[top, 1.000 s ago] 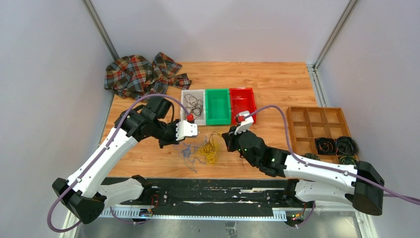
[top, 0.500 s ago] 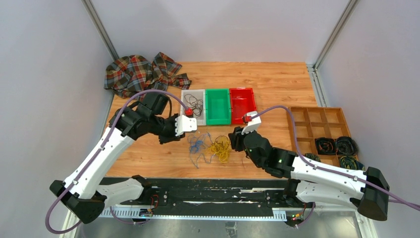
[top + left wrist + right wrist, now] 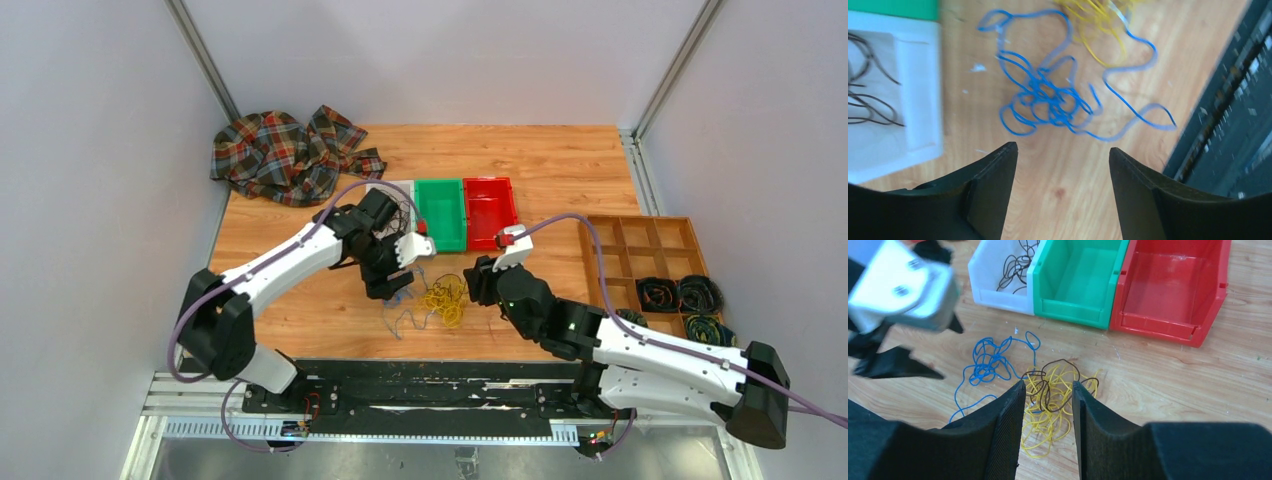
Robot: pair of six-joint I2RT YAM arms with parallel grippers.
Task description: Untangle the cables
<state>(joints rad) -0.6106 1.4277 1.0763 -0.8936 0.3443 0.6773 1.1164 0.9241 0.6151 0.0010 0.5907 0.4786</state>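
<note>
Cables: one loose heap on the wooden table, lying on the near side of three bins and between the two grippers.

Left gripper: jaws wide apart, nothing in them. We note its fingers above the blue cable and clear of it.

Right gripper: jaws a narrow gap apart, pointed nearly sideways toward the heap. A dark cable and some yellow loops show through the gap. We cannot tell whether the pads touch them.

Blue cable: a knot of small loops with a long tail curving toward the black rail at the table's near edge. Its far side runs into the yellow cables.

Yellow cables: a dense bunch of curls just beside the blue knot, on the right arm's side. The dark cable loops across the top of the bunch.

White bin: leftmost of the row, near the blue knot. It holds thin black wires.

Green bin: middle of the row, touching its neighbours. We see bare floor inside.

Red bin: rightmost of the row. We see bare floor inside.

Wooden tray: divided into compartments, at the table's right edge, well apart from the heap. Dark coils fill several near compartments.

Plaid cloth: crumpled at the far left corner of the table.
</note>
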